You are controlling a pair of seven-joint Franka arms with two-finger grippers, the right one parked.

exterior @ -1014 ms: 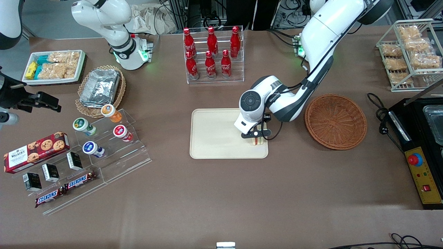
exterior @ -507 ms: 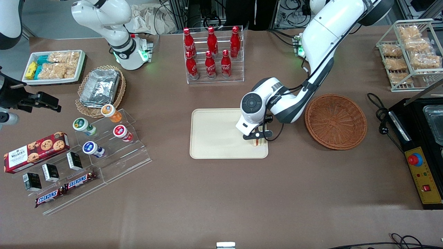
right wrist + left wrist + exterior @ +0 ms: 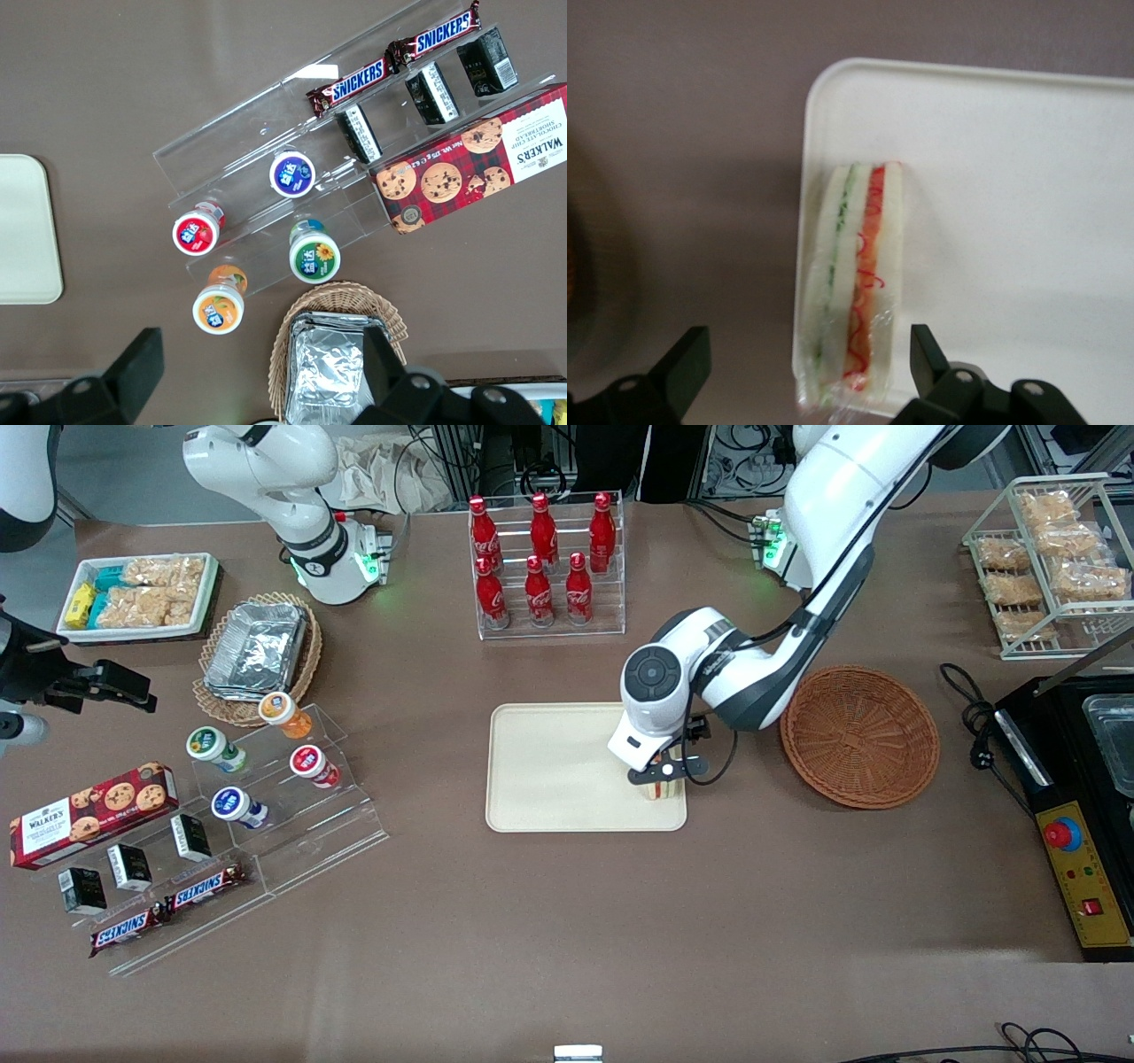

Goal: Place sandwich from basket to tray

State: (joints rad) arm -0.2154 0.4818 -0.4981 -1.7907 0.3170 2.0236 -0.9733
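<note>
The sandwich (image 3: 852, 288) stands on edge on the tray (image 3: 549, 779), at the corner nearest the empty basket (image 3: 859, 735) (the shortest carry from it). The pincer (image 3: 806, 376) hangs above with fingers spread apart, clear of the bread, so the drop looks done.
</note>
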